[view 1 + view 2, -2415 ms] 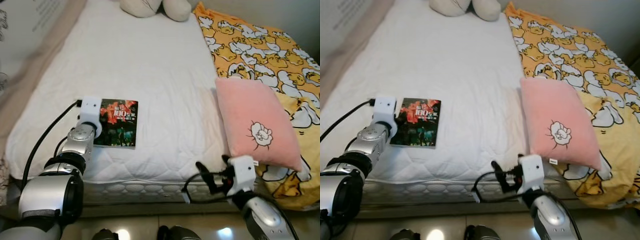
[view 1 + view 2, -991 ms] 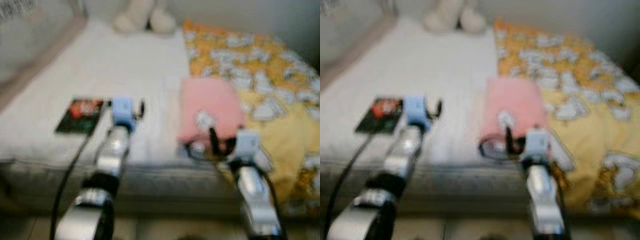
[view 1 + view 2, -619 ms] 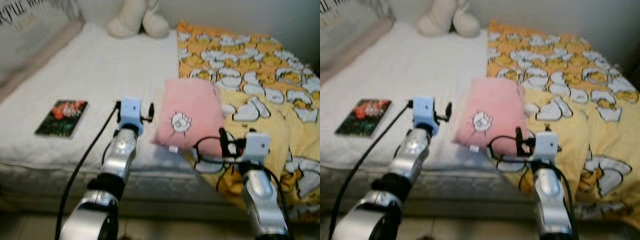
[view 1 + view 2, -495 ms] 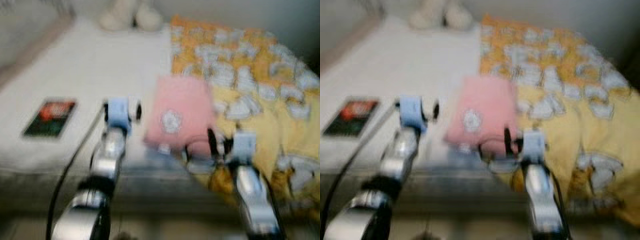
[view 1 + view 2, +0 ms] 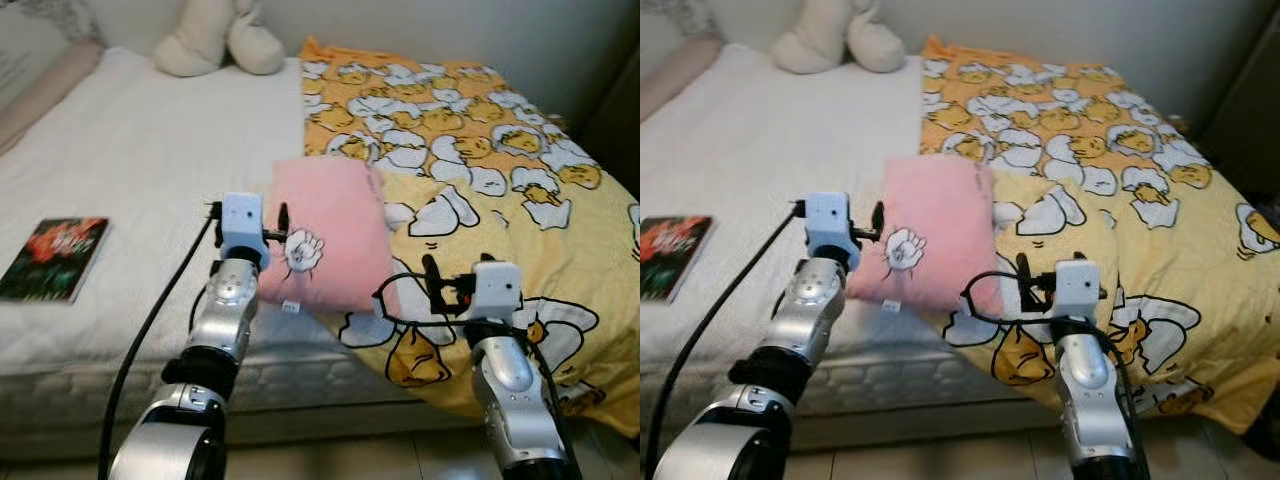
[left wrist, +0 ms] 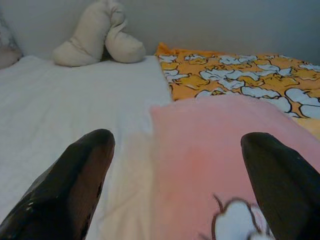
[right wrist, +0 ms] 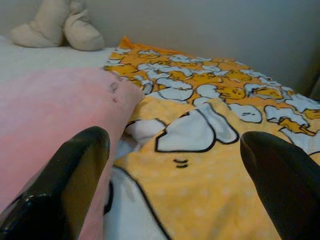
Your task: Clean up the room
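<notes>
A pink pillow (image 5: 325, 235) with a white cartoon patch lies on the bed, half on the white sheet (image 5: 140, 170) and half on the yellow duck-print blanket (image 5: 470, 150). My left gripper (image 6: 180, 185) stands open at the pillow's left edge, one finger over the white sheet and the other over the pink fabric. My right gripper (image 7: 180, 185) is open too, at the pillow's right edge above the blanket, with nothing between its fingers. A dark book (image 5: 55, 258) with a red cover picture lies on the sheet far to the left.
A cream plush toy (image 5: 215, 40) sits at the head of the bed against the wall. The mattress front edge (image 5: 300, 375) runs just below both arms. A dark piece of furniture (image 5: 1250, 110) stands at the right. Tiled floor (image 5: 350, 460) lies below.
The camera has swung right, so the book has slid to the left edge. Both arms now reach at the pink pillow; earlier the left gripper was at the book.
</notes>
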Tool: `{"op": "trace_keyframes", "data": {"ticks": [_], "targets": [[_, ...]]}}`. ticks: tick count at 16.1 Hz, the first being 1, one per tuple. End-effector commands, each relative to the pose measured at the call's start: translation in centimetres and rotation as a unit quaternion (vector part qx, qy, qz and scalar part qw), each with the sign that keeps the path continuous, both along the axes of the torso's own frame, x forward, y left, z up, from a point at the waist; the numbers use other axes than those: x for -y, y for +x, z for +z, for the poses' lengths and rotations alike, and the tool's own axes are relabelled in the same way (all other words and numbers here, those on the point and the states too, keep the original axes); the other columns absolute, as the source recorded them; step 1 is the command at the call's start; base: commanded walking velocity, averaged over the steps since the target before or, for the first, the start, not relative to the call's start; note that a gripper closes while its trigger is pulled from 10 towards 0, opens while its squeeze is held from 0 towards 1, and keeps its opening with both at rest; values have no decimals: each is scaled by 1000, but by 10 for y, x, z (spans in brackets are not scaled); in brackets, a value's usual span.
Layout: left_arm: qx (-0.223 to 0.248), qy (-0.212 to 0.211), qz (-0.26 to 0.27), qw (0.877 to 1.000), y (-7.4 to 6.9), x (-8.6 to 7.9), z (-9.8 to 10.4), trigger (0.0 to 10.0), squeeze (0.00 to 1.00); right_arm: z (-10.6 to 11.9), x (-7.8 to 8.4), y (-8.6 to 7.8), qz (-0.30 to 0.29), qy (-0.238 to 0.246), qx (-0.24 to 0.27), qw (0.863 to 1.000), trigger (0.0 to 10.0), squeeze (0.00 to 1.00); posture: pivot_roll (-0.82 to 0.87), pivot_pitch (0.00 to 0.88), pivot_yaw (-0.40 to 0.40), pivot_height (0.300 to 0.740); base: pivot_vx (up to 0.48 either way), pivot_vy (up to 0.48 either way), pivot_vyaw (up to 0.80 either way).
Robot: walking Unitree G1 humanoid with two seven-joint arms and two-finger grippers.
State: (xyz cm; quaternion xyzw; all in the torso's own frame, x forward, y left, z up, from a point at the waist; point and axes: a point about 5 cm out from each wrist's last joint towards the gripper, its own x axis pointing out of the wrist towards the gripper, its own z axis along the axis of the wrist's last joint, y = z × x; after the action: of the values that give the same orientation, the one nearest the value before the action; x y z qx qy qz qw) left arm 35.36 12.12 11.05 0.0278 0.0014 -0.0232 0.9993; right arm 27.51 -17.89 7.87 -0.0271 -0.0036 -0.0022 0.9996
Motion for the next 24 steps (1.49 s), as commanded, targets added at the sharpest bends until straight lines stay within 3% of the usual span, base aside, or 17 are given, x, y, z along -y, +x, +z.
{"op": "trace_keyframes", "data": {"ticks": [1, 4, 7, 12, 13, 15, 17, 19, 20, 22, 24], "targets": [[21, -3, -14, 1000, 2, 8, 11, 10000, 0, 16, 7, 7, -9, 0, 25, 1000, 10000, 0, -43, 0, -25, 726, 480, 0, 0], [40, 8, -20, 999, 5, 11, 21, 10000, 0, 30, 16, 14, -21, -1, 41, 999, 10000, 0, -52, 0, -27, 726, 480, 0, 0], [50, -19, -45, 998, 7, 19, 32, 10000, 0, 21, 18, 14, -12, 17, 8, 1000, 10000, 0, -49, 0, -27, 726, 160, 0, 0], [44, -31, -45, 998, 8, 17, 32, 10000, 0, 17, 15, 7, -10, 22, 3, 1000, 10000, 0, -52, 0, -27, 726, 52, -255, 386], [42, -32, -48, 997, 12, 16, 37, 10000, 0, 17, 16, 7, -13, 42, 1, 999, 10000, 0, -53, 0, -26, 726, 0, 0, 0], [23, -42, -53, 997, 18, 13, 40, 10000, 0, 17, 18, 10, -23, 101, -11, 995, 10000, 0, -54, 0, -23, 726, 0, 0, 0], [-54, -73, -62, 994, 29, 2, 39, 10000, 0, 11, 15, 24, 19, 182, -74, 980, 10000, 0, -57, 0, -14, 726, 0, 0, 0], [-91, -86, -43, 991, 38, -13, 42, 10000, 0, 12, 15, 38, 57, 196, -97, 974, 10000, 0, -48, 0, -14, 726, 0, 0, 0], [-106, -104, -19, 989, 43, -30, 47, 10000, 0, 21, 17, 49, 77, 212, -94, 970, 10000, 0, -47, 0, -12, 726, 0, 0, 0], [-126, -127, -23, 984, 43, -38, 48, 10000, 0, 24, 16, 54, 90, 213, -99, 968, 10000, 0, -37, 0, -12, 726, 0, 0, 0], [-178, -164, -72, 968, 39, -36, 43, 10000, 0, 25, 12, 61, 117, 224, -115, 961, 10000, 0, -26, 9, -13, 726, 0, 0, 0]]}}
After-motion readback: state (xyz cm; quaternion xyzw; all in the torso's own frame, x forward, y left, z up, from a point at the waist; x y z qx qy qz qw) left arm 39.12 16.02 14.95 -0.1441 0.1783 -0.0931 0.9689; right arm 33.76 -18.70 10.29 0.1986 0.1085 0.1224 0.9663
